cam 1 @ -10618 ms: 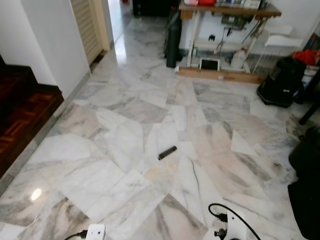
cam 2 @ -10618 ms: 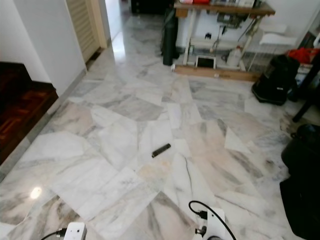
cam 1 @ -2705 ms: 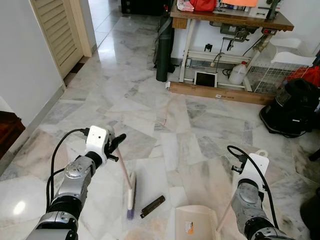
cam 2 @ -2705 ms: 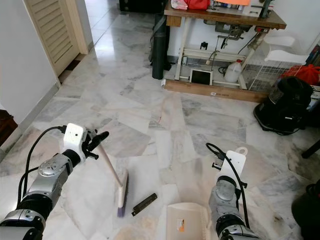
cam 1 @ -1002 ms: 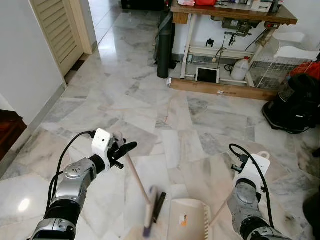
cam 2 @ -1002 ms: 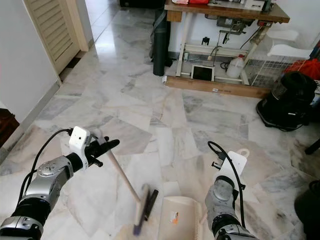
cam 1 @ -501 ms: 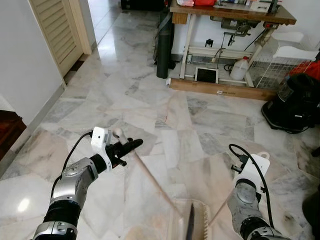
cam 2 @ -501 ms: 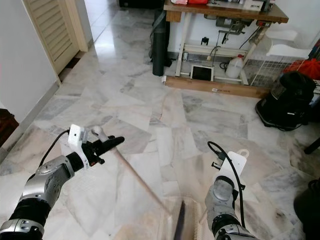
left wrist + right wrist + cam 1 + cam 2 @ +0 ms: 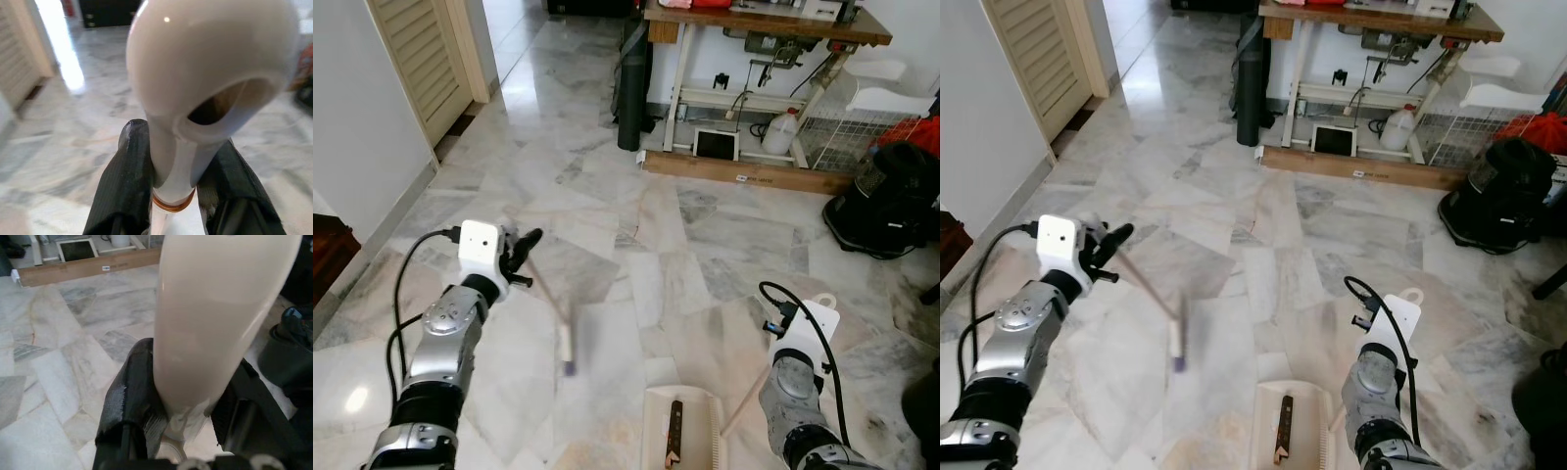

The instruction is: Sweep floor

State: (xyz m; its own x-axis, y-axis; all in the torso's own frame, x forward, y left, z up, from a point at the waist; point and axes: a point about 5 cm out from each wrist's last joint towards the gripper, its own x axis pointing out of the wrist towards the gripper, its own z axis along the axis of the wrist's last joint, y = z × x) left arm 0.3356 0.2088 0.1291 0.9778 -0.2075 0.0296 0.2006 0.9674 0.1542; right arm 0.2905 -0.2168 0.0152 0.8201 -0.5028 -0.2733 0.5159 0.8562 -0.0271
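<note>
Gripping a broom (image 9: 566,343) handle, the left end effector (image 9: 173,161) is clamped at 9 o'clock. Right end effector (image 9: 181,396) clamps the dustpan (image 9: 683,441) handle at 5 o'clock; a dark stick (image 9: 673,433) lies inside.

The small dark brown stick (image 9: 674,432) that lay on the marble floor to the left of my cream plastic dustpan (image 9: 682,429) a second ago now lies inside the pan, lengthwise down its middle. My left pincer (image 9: 521,246) has swung the pale-handled brush with purple bristles (image 9: 566,345) back out of the pan, where it was half a second ago; its blurred head now hangs over the floor, well to the left of the dustpan and farther from me.
</note>
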